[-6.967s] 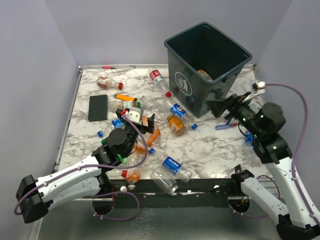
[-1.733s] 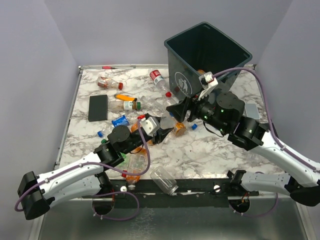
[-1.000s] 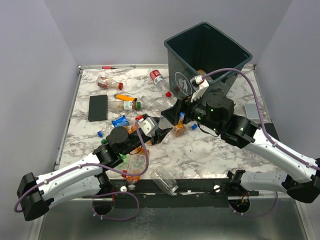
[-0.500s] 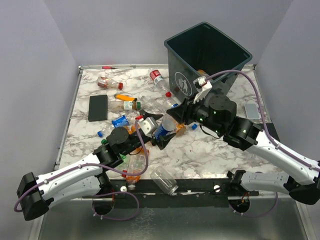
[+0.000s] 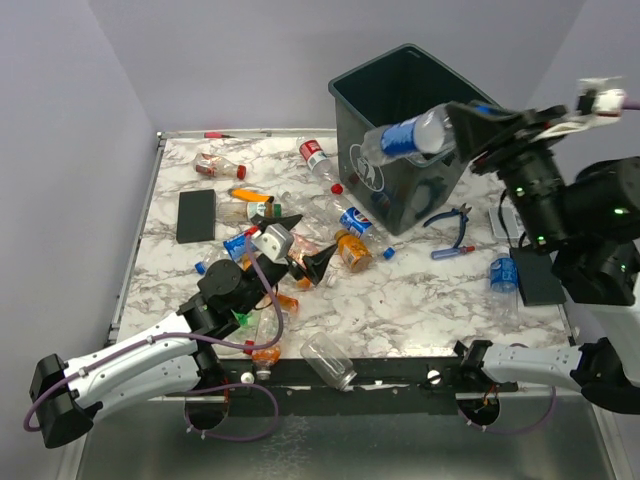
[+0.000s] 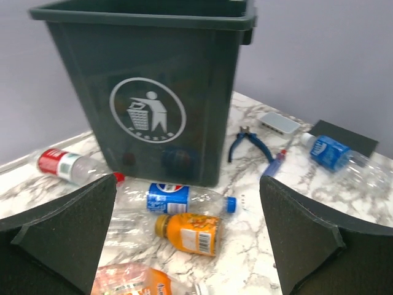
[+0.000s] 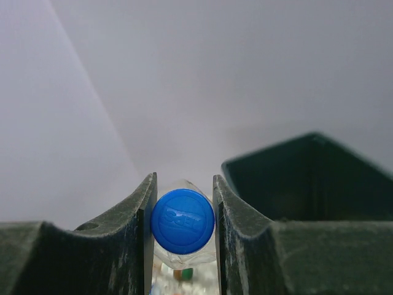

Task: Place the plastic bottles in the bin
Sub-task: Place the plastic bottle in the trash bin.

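Right jaws clamp bottle (image 7: 182,222), body hidden.

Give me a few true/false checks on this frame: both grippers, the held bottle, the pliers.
1. The right gripper is shut on a clear plastic bottle with a blue cap and blue label. True.
2. The left gripper holds an orange bottle. False: it is open and empty.
3. The blue-handled pliers lie inside the dark green-grey plastic bin. False: they lie on the marble table beside it.
4. The held bottle is lifted clear of the table. True.
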`<state>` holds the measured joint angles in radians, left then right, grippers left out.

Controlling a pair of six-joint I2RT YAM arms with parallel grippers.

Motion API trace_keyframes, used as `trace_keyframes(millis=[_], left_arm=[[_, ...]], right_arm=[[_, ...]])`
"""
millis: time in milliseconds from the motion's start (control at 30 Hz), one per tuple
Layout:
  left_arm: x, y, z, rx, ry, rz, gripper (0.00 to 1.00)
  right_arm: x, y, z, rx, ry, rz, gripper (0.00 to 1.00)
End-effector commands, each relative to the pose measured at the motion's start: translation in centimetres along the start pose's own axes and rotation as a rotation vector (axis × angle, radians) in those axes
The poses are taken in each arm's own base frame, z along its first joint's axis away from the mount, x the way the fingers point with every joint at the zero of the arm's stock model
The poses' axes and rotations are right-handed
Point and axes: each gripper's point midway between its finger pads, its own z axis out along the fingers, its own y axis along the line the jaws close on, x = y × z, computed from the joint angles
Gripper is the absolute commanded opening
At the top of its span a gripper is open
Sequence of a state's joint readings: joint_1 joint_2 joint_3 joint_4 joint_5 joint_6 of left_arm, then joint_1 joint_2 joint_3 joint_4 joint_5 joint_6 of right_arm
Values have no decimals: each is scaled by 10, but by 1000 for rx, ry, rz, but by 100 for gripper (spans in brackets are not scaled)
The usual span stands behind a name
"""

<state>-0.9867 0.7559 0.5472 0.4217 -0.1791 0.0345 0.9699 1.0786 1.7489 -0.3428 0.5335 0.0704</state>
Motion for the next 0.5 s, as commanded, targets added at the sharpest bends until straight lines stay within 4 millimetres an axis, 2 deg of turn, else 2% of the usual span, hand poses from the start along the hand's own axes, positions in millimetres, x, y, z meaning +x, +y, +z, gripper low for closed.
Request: trace_keyframes(millis=[0,167,267,367,467], left_arm=[[4,36,-5,-204,16,5,99],[7,43,-9,-243,27,25,99],[8,46,-10,-253,40,55,99],[8,58,-15,-316,51,75,99],[7,68,-21,-373,52,87,99]], right_arm=[[-55,-21,19,172,-170,-114,1],[-58,-37,61,347,-207,-233,1],[-62,-67,82,419,-258,-193,1],[-47,-109,106,484,-230,-153,1],[-15,-142,131,532,-177,-118,1]])
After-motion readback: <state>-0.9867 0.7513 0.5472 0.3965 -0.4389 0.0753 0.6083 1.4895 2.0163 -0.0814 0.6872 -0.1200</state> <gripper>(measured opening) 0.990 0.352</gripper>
